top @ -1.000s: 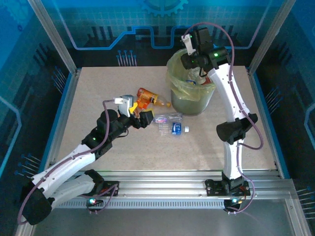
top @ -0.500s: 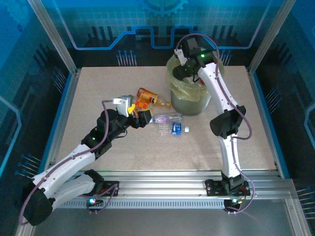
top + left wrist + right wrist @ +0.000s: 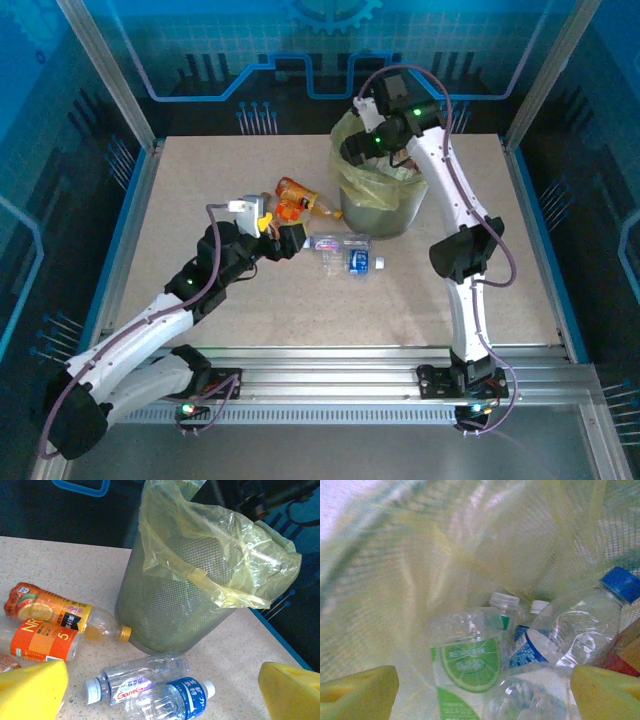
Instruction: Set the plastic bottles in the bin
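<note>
While the right arm [image 3: 445,180] hangs over the bin [image 3: 385,215] at the far side of the table [image 3: 180,190], we're looking straight down into the bag [image 3: 395,580] from its wrist. The right jaws are wide, with one yellow pad [image 3: 360,692] in each bottom corner of that view. Below them is a heap of bottles in the bag. We can pick out a lime-label bottle [image 3: 465,665] and a blue-cap bottle [image 3: 585,625], plus a couple of white caps (the rest is too blurry to sort out).

The left arm [image 3: 150,325] reaches high across the table from the near left. The left jaws are wide too, pads out at the bottom corners of the left wrist view, and they sit just short of two clear bottles. Those are a red-label bottle [image 3: 135,680] and a blue-label bottle [image 3: 175,705], lying right against each other on the table just in front of the bin.

Left of those lie two orange bottles [image 3: 47,607] side by side. The farther one has its orange cap [image 3: 125,632] at the foot of the bin, though we can't tell whether it actually touches. The bag is draped loosely over the bin's rim.
</note>
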Robot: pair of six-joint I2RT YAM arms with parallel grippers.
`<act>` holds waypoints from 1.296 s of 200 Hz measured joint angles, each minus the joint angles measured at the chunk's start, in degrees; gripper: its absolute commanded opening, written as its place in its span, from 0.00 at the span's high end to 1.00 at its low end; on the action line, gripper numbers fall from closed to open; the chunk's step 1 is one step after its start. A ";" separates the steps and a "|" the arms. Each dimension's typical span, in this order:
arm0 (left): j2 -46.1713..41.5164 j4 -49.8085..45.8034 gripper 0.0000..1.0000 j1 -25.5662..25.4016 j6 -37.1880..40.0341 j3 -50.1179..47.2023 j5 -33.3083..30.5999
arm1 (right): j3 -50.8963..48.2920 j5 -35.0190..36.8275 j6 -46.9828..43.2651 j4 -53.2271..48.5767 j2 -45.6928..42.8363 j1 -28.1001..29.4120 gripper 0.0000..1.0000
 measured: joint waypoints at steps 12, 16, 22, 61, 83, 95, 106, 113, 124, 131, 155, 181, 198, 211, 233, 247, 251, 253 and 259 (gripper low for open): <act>0.00 -0.61 0.01 0.20 -0.57 0.00 -0.63 | 0.00 -0.48 0.44 -0.04 -1.49 0.00 0.09; 0.00 -0.79 0.01 0.26 -0.72 0.00 -0.87 | 0.00 -0.61 0.61 -0.07 -2.03 0.00 0.08; 0.00 -1.05 0.01 0.39 -0.83 0.00 -1.27 | 0.00 -0.61 0.76 -0.07 -2.95 0.00 0.07; 0.00 -4.87 0.01 1.99 -3.87 0.00 -4.11 | -0.04 0.46 1.75 -0.09 -8.98 0.00 0.00; 0.42 -8.07 0.01 4.44 -6.99 0.02 -5.27 | -3.08 1.22 2.40 0.66 -13.66 0.00 0.00; 1.16 -9.51 0.01 5.97 -8.90 0.02 -5.55 | -6.25 1.57 2.99 1.62 -16.92 0.00 0.00; 2.25 -10.84 0.01 7.34 -10.97 0.02 -5.95 | -9.29 1.73 3.63 2.56 -19.74 0.00 0.00; 3.19 -11.56 0.01 8.17 -12.22 0.02 -6.08 | -11.21 1.90 4.02 3.10 -21.51 0.00 0.00; 4.98 -12.68 0.01 9.38 -14.10 0.04 -6.21 | -14.19 2.05 4.74 3.96 -24.04 0.02 0.00; 6.19 -13.16 0.01 10.08 -14.97 0.07 -6.29 | -16.33 2.10 5.27 4.66 -25.79 0.04 0.00; 11.74 -14.56 0.01 12.68 -18.08 0.72 -6.34 | -22.67 2.86 6.95 6.56 -30.60 0.22 0.00; 18.40 -16.28 0.01 14.29 -20.33 3.52 -6.36 | -29.14 3.87 8.66 8.48 -35.12 0.55 0.00; 22.36 -17.35 0.01 14.91 -21.31 6.08 -6.40 | -33.00 4.17 9.70 9.68 -37.83 0.79 0.00; 24.98 -18.08 0.01 15.39 -21.73 7.96 -6.54 | -35.47 4.44 10.32 10.56 -39.71 0.92 0.00; 28.83 -19.23 0.01 16.33 -21.81 10.64 -6.95 | -38.56 4.87 11.34 11.89 -42.36 1.14 0.00; 30.60 -19.71 0.01 16.81 -21.97 11.43 -7.48 | -39.80 5.05 11.78 12.66 -43.43 1.18 0.00; 31.04 -19.85 0.01 16.96 -22.03 11.54 -7.56 | -40.04 5.07 11.85 12.76 -43.67 1.18 0.00; 31.17 -19.89 0.01 16.98 -22.08 11.56 -7.61 | -40.13 5.09 11.87 12.83 -43.76 1.18 0.00; 31.78 -20.09 0.01 17.14 -22.23 11.69 -7.87 | -40.37 5.07 12.02 12.90 -43.98 1.18 0.00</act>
